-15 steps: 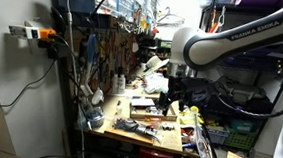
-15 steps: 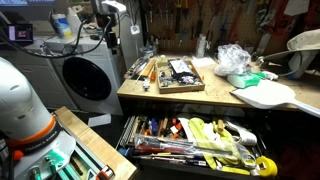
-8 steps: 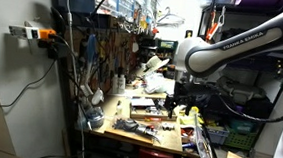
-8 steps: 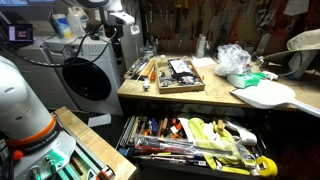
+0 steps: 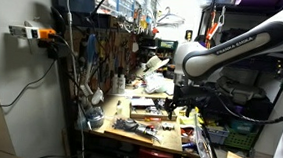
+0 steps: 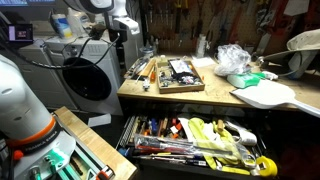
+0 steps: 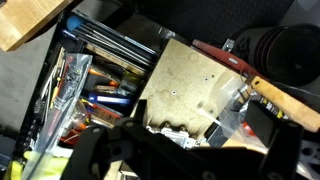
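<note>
My gripper hangs in the air above the left end of a wooden workbench, touching nothing. In an exterior view it hovers over the bench's cluttered top. In the wrist view my two dark fingers stand wide apart at the bottom edge with nothing between them. Below them lie the stained bench top, a clear plastic bag and a small metal part. An open drawer of hand tools is at the left.
A wooden tray of tools, a crumpled plastic bag and a white cut-out board lie on the bench. The open tool drawer juts out in front. A washing machine stands beside it. A tool pegboard backs the bench.
The arm has shifted a little toward the bench: the gripper moved slightly right in both exterior views. Nothing on the bench moved.
</note>
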You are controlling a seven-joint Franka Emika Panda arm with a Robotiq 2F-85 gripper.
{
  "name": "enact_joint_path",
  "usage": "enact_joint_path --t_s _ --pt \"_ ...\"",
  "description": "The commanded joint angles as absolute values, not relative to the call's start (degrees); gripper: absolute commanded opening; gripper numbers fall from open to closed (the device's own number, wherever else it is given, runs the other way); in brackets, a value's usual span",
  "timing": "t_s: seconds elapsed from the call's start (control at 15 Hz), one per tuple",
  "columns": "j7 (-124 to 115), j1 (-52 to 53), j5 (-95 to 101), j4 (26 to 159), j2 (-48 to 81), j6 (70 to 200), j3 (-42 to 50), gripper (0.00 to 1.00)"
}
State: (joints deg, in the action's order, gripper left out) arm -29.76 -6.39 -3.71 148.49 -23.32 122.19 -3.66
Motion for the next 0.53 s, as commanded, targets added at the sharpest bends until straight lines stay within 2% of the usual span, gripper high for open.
enact_joint_path --t_s 0.0,0.47 --pt "-33.12 -8.39 -2.24 148.81 -17.24 127.96 -3.36 1.00" --pt "-30.09 -9.35 -5.40 147.63 -8.22 136.73 2.04 1.00"
